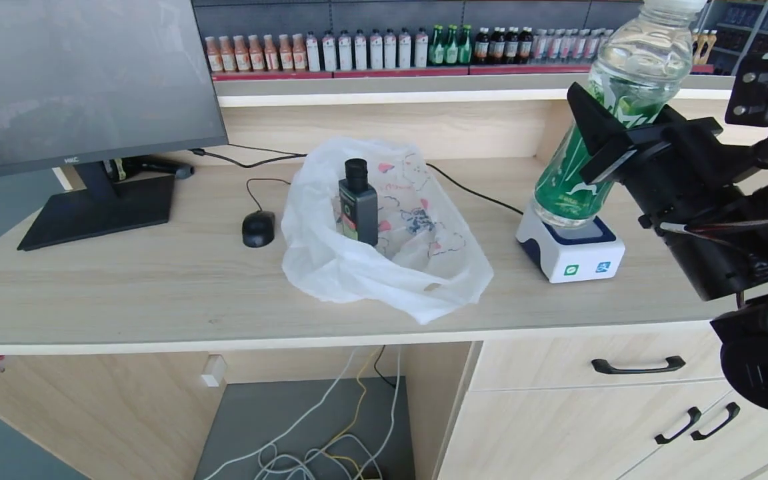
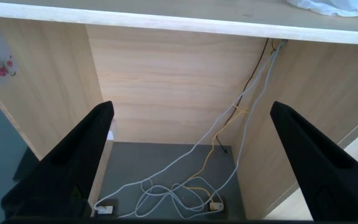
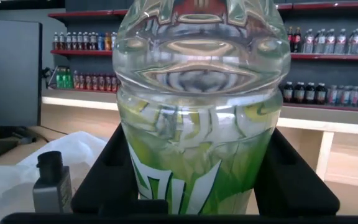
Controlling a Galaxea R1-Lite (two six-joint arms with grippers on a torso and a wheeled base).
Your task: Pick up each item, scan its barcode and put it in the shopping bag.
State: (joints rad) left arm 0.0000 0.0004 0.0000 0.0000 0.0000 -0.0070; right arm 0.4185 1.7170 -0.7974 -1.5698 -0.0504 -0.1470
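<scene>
**One bottle at the scanner, one already bagged**

Your right gripper (image 1: 597, 137) pinches the green-labelled bottle (image 1: 631, 73) around its middle. The bottle is tilted, with its base at the top of the scanner (image 1: 571, 257), right of centre in the head view, probably to show the label to the window. The shopping bag (image 1: 384, 267) lies open mid-frame with a dark bottle (image 1: 358, 207) standing inside. Bare counter separates bag and scanner, so the way across looks free. Mind the cable (image 1: 471, 190) behind. Your left gripper (image 2: 191, 109) hangs spread below the counter edge (image 1: 224, 340).
</scene>
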